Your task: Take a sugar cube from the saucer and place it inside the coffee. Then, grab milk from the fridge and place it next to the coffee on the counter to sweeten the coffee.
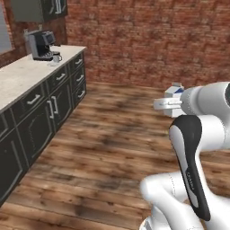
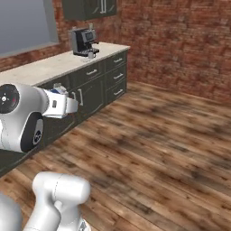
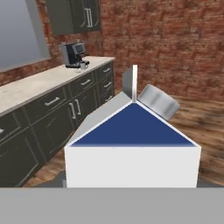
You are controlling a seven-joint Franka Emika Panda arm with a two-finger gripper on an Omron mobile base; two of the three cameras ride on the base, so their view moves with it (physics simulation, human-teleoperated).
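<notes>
The milk (image 3: 131,148) sits right in front of the hand camera, a white carton with a blue gable and a silver cap, carried in the air over the wooden floor (image 1: 117,134), well apart from the counter (image 1: 27,74).

Going left to right in the left base view: the beige counter runs along the left wall over dark cabinets (image 1: 49,108) with silver handles. At its far end stands the espresso machine (image 1: 41,45), and just beside it the small grey mug of coffee (image 1: 57,57); what it rests on is too small to tell. Then comes open floor with the brick wall (image 1: 152,40) behind. On the right the white arm rises, and at its end the gripper (image 1: 167,102) holds the carton, whose white and blue top peeks out above the hand.

In the right base view the gripper (image 2: 67,104) shows at the left, in front of the cabinets, its fingers pinching the milk (image 2: 57,89) from both sides.
</notes>
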